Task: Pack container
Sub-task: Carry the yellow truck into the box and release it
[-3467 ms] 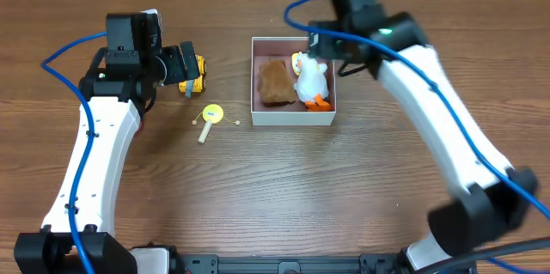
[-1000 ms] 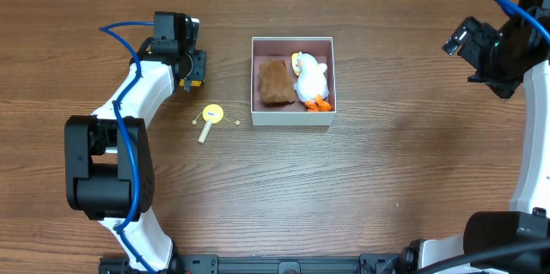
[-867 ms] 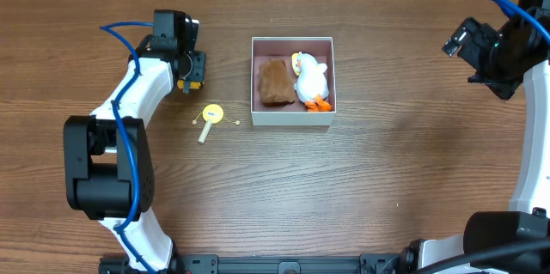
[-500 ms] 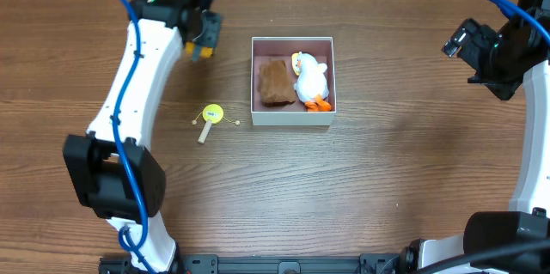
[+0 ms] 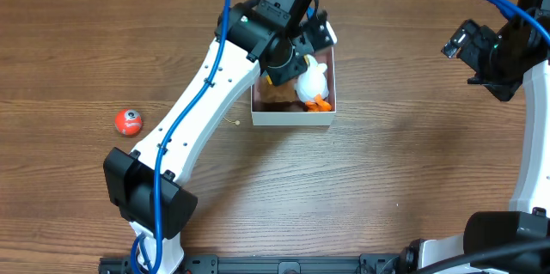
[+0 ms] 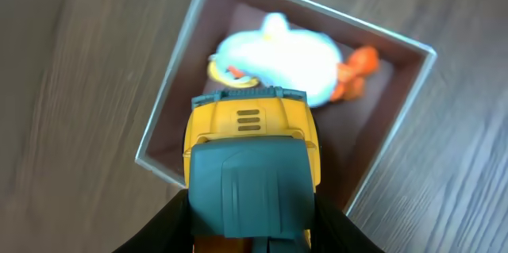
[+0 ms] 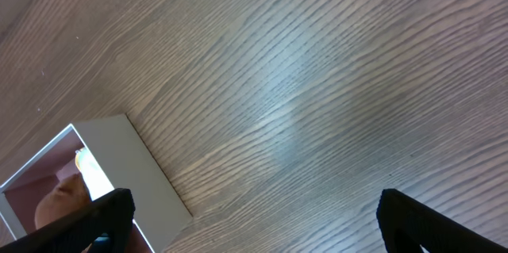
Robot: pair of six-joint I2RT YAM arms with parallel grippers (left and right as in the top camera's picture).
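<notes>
Left pincer (image 5: 285, 63) hangs over the container (image 5: 292, 119), beside a duck (image 5: 314, 81).

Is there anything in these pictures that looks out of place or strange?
Only a small red-orange ball lies alone on the table, far from the container. The left tool holds a yellow toy truck above the container, where the toy duck lies; nothing looks spilled or damaged.

I saw the container (image 5: 292, 118) (image 6: 394, 118) (image 7: 151, 174), a square, shallow, white-walled box with a dull pinkish floor. It sat open-topped and flat on the table (image 5: 387, 179), at mid-width toward the table's far edge, partly filled.
</notes>
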